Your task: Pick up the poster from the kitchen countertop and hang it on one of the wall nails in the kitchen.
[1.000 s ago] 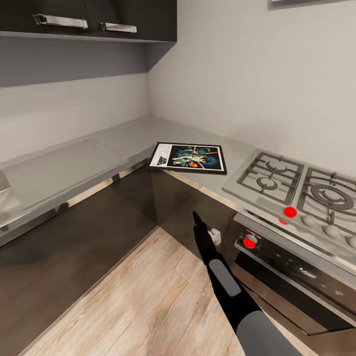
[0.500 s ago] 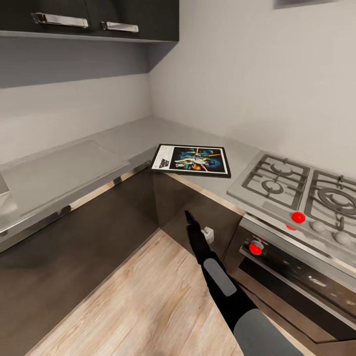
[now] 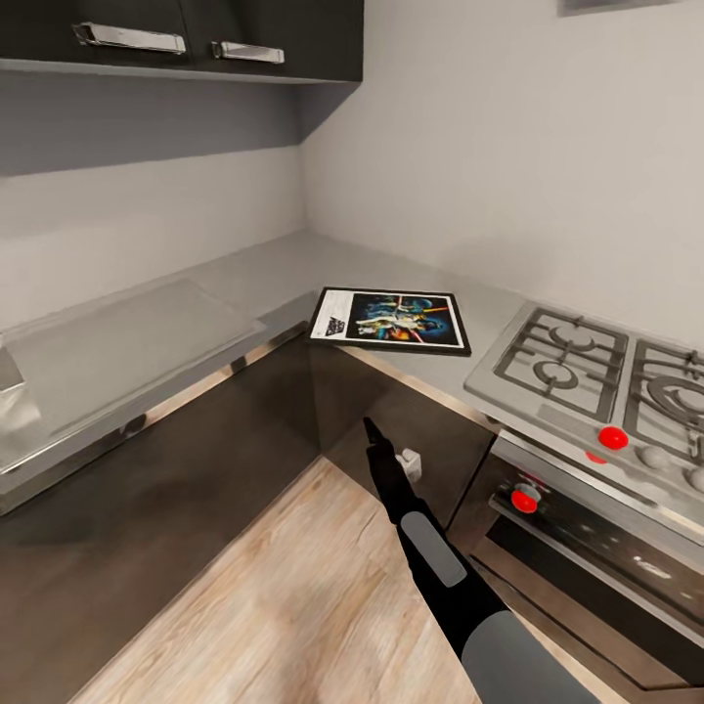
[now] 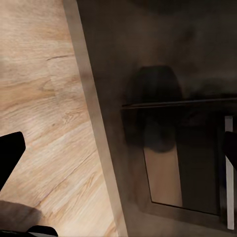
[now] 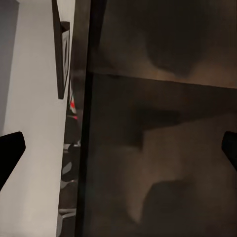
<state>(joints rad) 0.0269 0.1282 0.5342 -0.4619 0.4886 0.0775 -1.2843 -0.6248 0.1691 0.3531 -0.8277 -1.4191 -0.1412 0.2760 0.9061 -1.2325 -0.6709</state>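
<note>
Head view: black-framed rectangular Star Wars poster (image 3: 389,319) lies flat on smooth light grey L-shaped kitchen countertop (image 3: 244,279), near the inner corner, just beside the steel gas hob w/ grey grates (image 3: 587,367). Right gripper (image 3: 373,437) hangs low before dark glossy cabinet fronts (image 3: 411,430), well apart from poster; jaw state can't tell here.

Left wrist view: black fingertips (image 4: 10,155) at opposite edges, jaws wide, over wood floor (image 4: 44,118).

Right wrist view: fingertips (image 5: 10,153) likewise far apart, jaws wide, nothing between, facing cabinet front; poster's edge (image 5: 61,54) seen sidelong.

one poster (image 3: 390,318), one gas hob (image 3: 596,376), two cupboard handles (image 3: 130,38), two red knobs (image 3: 613,437).
</note>
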